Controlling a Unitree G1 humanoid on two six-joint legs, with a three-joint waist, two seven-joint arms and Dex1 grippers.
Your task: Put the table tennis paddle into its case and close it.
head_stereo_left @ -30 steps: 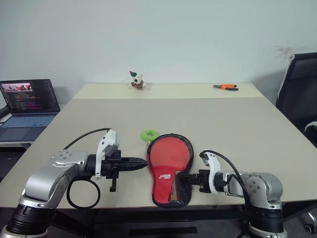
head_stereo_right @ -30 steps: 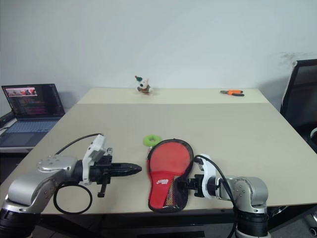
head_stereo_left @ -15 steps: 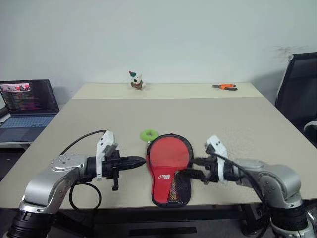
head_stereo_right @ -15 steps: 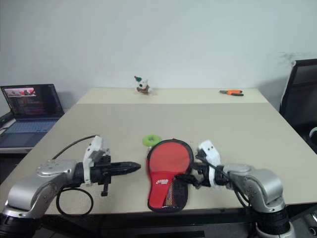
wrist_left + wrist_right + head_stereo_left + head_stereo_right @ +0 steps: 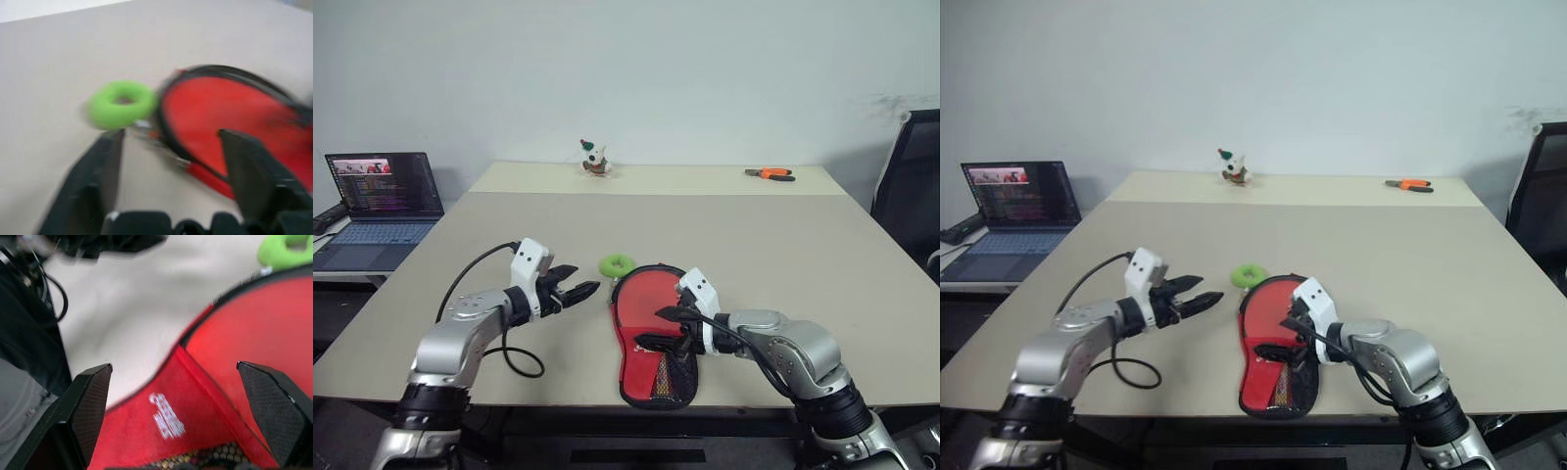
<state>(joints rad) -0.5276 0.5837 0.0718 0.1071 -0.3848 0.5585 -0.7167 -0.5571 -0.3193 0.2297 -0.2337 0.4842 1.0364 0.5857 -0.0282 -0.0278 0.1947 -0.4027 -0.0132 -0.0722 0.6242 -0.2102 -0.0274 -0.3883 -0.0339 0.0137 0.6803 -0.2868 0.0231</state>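
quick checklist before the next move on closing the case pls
1. Left gripper open, holding nothing: ok.
2. Right gripper open, over the case, not gripping: ok.
3. Lime green ring tag in front of the left gripper, not pinched: ok.
4. Case lying flat on the table, near its front edge: ok.
5. Paddle fully inside the case: cannot tell, no handle visible.
6. Zip closed around the round end: cannot tell.

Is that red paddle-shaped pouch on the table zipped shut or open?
Cannot tell. The case lies flat on the table, black edging around its red front, but its zip is too small to read.
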